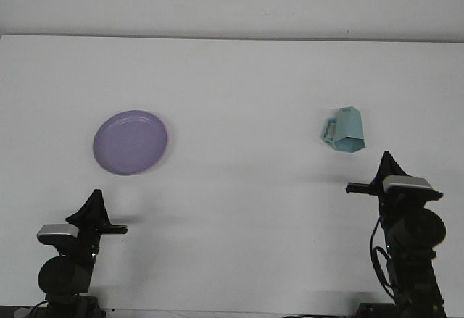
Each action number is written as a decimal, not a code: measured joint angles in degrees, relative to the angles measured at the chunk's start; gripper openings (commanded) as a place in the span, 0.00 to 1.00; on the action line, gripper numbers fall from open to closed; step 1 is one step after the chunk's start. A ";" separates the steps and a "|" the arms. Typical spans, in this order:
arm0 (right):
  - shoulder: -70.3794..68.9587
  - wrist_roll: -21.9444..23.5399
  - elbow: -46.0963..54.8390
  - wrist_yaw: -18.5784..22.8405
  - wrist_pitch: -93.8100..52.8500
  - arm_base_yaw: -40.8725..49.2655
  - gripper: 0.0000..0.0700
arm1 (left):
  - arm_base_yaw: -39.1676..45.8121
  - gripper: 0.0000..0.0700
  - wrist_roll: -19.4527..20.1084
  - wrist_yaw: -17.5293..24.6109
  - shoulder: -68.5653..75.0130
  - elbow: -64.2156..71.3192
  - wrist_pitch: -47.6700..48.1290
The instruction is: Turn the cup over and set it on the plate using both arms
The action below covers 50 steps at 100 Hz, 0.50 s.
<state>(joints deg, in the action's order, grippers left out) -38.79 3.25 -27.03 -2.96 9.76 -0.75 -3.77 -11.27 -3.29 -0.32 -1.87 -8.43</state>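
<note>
A teal faceted cup (345, 130) lies on its side on the white table at the right, wide mouth toward the front, handle pointing left. An empty purple plate (130, 142) lies at the left. My right gripper (388, 163) is raised near the front right, its tip a short way below and right of the cup, not touching it. Low at the front left sits my left gripper (94, 201), well below the plate. Neither gripper holds anything.
The white table (239, 86) ends at a far edge against a pale wall. The cup and the plate lie far apart, with bare tabletop between them.
</note>
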 measured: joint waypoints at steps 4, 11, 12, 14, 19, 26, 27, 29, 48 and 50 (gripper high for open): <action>-3.78 -1.81 0.02 0.11 1.99 -0.37 0.18 | 0.00 0.02 0.00 0.00 0.00 0.00 0.00; -10.36 -4.61 0.09 0.26 5.75 -0.83 0.49 | 0.00 0.02 0.00 0.00 0.00 0.00 0.00; -11.28 -4.92 0.11 0.33 6.29 -0.90 0.52 | 0.00 0.02 0.00 0.00 0.00 0.00 0.00; -12.90 -5.57 0.11 0.37 7.43 -0.96 0.58 | 0.00 0.02 0.00 0.00 0.00 0.00 -0.02; -16.83 -6.82 0.11 0.42 10.73 -1.38 0.62 | 0.00 0.02 0.00 0.02 0.00 0.00 0.00; -22.18 -8.02 0.11 0.59 15.28 -2.01 0.62 | 0.00 0.02 0.00 0.00 0.00 0.00 -0.02; -22.97 -8.11 0.11 0.66 15.82 -2.05 0.62 | 0.00 0.02 0.00 0.00 0.00 0.00 -0.02; -24.59 -8.37 0.11 0.66 16.90 -2.23 0.62 | 0.00 0.02 0.00 0.00 0.00 0.00 -0.02; -38.69 -10.97 0.11 1.79 27.10 -4.15 0.62 | 0.00 0.02 0.00 0.00 0.00 0.00 -0.04; -40.02 -11.34 0.11 1.84 28.44 -4.35 0.62 | 0.00 0.02 0.00 0.00 0.00 0.00 -0.02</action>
<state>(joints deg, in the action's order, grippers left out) -78.81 -8.10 -26.92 -1.13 38.20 -5.10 -3.77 -11.27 -3.29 -0.32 -1.87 -8.45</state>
